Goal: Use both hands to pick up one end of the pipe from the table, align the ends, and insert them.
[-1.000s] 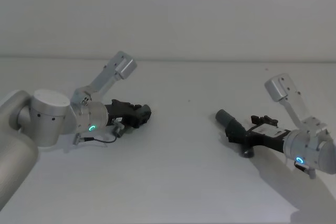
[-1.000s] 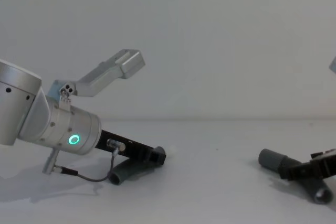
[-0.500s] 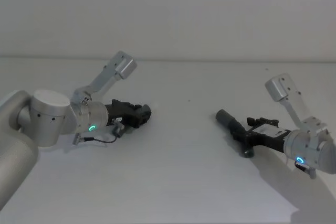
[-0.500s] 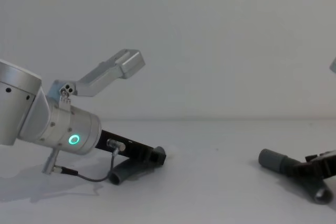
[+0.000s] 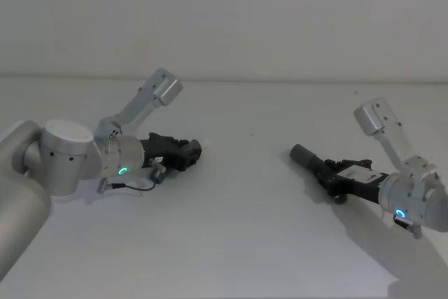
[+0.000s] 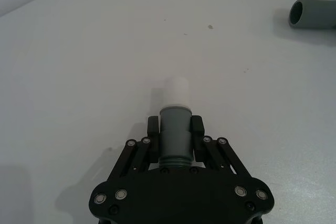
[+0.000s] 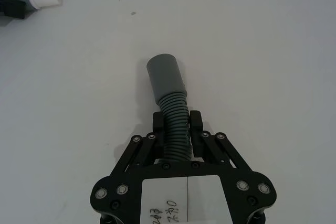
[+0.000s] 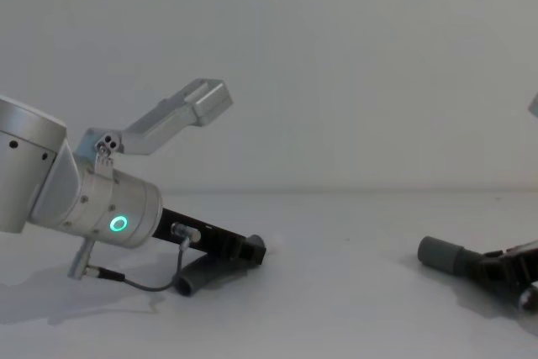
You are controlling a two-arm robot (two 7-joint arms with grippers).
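Gripping low over the table [image 5: 238,243]: left gripper [image 6: 175,125] clamps cuff [image 6: 175,142] of shorter hose [image 8: 204,274]; right gripper [image 7: 175,123] clamps longer hose [image 7: 172,106] behind socket [image 7: 164,74].

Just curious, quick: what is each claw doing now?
Left gripper: shut on the shorter hose piece, at its cuff.
Right gripper: shut on the longer hose piece, behind its socket.

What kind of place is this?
Probably a robot test lab: a plain white table, a blank wall, the left tool gripping a white-tipped hose, the right tool a grey hose.
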